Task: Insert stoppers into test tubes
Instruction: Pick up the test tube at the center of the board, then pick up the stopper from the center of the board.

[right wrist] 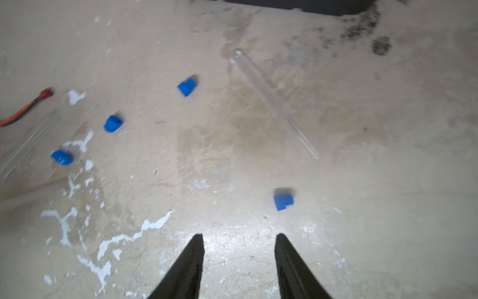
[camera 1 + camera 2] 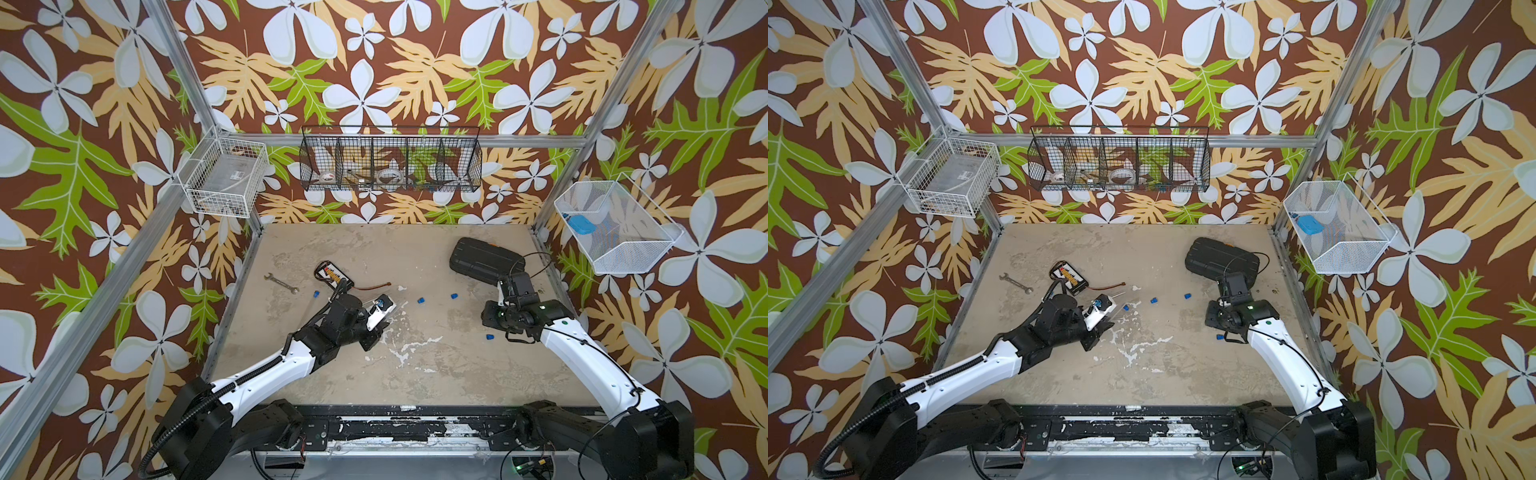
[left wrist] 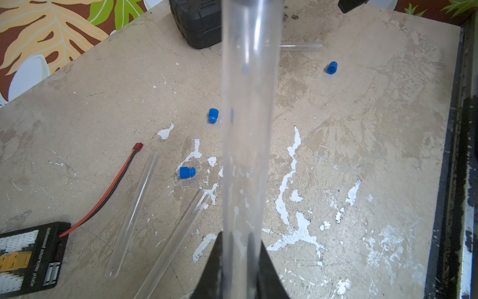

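Left gripper [image 3: 240, 239] is clamped on 1 tube [image 3: 248, 103], which pokes straight out past its tips toward the right arm's side. Right gripper [image 1: 239, 235] hangs open and empty, 1 stopper [image 1: 283, 202] on the table [image 1: 388, 181] just ahead of its tips, so that arm's clearly nearer it.

Scuffed table [image 2: 415, 374], stoppers [image 2: 422, 299], test tubes [image 3: 132, 217], wrench [image 2: 281, 283], case [image 2: 484, 257]

Four blue stoppers [image 2: 421, 299] loose on the beige table [image 2: 415, 374], silver wrench [image 2: 281, 284] toward its left.
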Motion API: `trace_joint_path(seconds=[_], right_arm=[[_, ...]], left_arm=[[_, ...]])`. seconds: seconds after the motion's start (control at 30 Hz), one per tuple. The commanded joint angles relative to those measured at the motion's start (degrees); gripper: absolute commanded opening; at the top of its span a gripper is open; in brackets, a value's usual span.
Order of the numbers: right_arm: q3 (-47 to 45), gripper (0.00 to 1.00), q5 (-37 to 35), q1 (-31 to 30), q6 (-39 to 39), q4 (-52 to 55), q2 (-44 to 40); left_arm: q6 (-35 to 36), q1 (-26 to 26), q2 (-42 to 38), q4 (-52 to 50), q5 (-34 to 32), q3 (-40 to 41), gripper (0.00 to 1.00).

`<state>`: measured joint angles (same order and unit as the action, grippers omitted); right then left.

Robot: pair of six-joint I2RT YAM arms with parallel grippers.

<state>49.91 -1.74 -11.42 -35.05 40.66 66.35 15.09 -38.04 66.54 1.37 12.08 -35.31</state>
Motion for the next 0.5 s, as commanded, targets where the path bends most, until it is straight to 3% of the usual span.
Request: trace_joint_path(seconds=[0.0, 0.17, 0.47], right_arm=[[0.4, 0.5, -6.0, 1.6, -18.3, 4.9, 0.4], [-1.2, 0.53, -1.7, 1.6, -37.0, 3.9, 2.4], [-7.4, 0.57, 1.5, 1.8, -50.1, -3.2, 5.1]], left_arm=[[0.3, 0.1, -0.1, 1.5, 0.1, -0.4, 0.0], [-0.1, 0.1, 0.8, 1.8, 0.4, -0.6, 0.0], [1.1, 0.1, 0.4, 1.6, 0.3, -0.4, 0.0]])
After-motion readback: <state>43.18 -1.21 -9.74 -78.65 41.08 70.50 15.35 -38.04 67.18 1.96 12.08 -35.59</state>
